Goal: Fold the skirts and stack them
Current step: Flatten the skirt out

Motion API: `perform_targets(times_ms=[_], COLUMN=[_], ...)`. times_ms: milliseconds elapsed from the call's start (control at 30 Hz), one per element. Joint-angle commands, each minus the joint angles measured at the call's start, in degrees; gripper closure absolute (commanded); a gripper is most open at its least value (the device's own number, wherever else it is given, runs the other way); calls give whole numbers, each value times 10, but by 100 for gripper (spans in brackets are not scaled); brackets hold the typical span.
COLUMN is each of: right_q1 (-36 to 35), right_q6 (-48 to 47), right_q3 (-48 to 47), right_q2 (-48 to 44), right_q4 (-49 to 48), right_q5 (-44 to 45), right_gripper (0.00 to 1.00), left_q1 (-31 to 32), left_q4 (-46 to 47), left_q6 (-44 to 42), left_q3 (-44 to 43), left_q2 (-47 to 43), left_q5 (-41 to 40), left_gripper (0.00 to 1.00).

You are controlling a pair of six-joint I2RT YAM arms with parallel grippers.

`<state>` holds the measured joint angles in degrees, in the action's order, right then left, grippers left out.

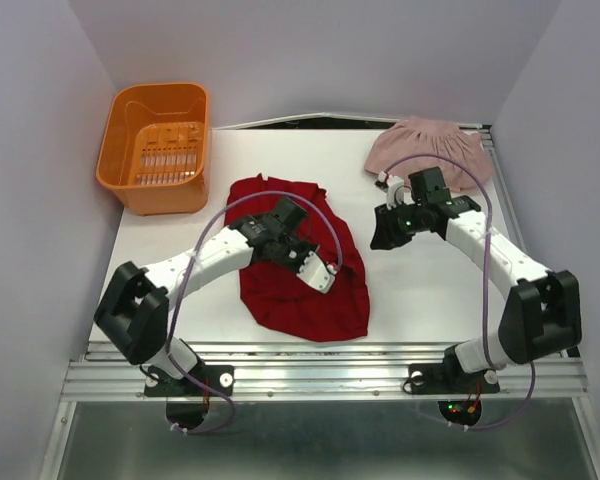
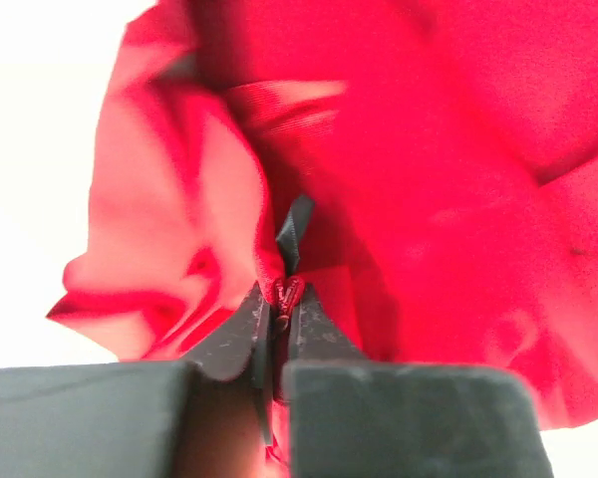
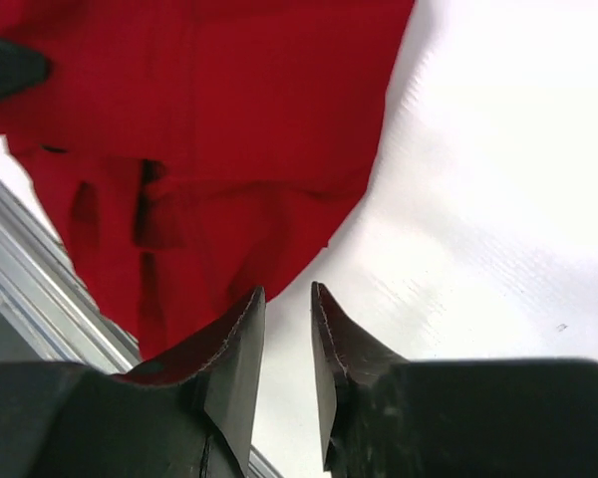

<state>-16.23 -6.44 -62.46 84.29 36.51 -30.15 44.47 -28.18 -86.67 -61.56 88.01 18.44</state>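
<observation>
The deep red skirt (image 1: pixel 305 270) lies spread on the white table (image 1: pixel 420 290), in the middle. My left gripper (image 1: pixel 327 282) is over its right part and is shut on a pinched fold of the red cloth (image 2: pixel 285 292); the skirt (image 2: pixel 429 189) fills the left wrist view. The pale pink skirt (image 1: pixel 430 148) lies bunched at the back right, partly behind the right arm. My right gripper (image 1: pixel 382 238) hovers over bare table between the two skirts. Its jaws stand a little apart and hold nothing (image 3: pixel 287 295). The red skirt's edge (image 3: pixel 199 129) lies just ahead of it.
An orange plastic basket (image 1: pixel 158 145) stands at the back left. Grey walls close in the table on three sides. A metal rail (image 1: pixel 320 375) runs along the near edge and also shows in the right wrist view (image 3: pixel 35 274).
</observation>
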Motion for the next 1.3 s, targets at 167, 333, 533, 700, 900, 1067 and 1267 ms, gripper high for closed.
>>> perform_targets(times_ms=[167, 333, 533, 700, 900, 1067, 1267], right_q1=[-6, -12, -12, -12, -20, -48, -122], right_q6=[11, 36, 34, 63, 27, -70, -82], right_q3=[-47, -32, -51, -31, 87, 139, 110], right_q2=[-69, -12, 69, -12, -108, -116, -57], right_q4=[-2, -51, -58, -82, -132, -151, -192], right_q5=[-146, -130, -37, -135, -246, -224, -165], right_gripper=[67, 67, 68, 54, 27, 12, 7], left_q1=[-69, -144, -187, -199, -224, -248, -269], left_q4=[-10, 64, 82, 95, 126, 116, 100], left_q6=[190, 367, 459, 509, 568, 582, 590], left_q3=[-136, -180, -211, -213, -227, -259, -291], left_q2=[-162, -186, -164, -128, -86, -57, -26], left_q5=[141, 231, 250, 221, 223, 259, 290], left_gripper=[100, 100, 100, 100, 100, 100, 100])
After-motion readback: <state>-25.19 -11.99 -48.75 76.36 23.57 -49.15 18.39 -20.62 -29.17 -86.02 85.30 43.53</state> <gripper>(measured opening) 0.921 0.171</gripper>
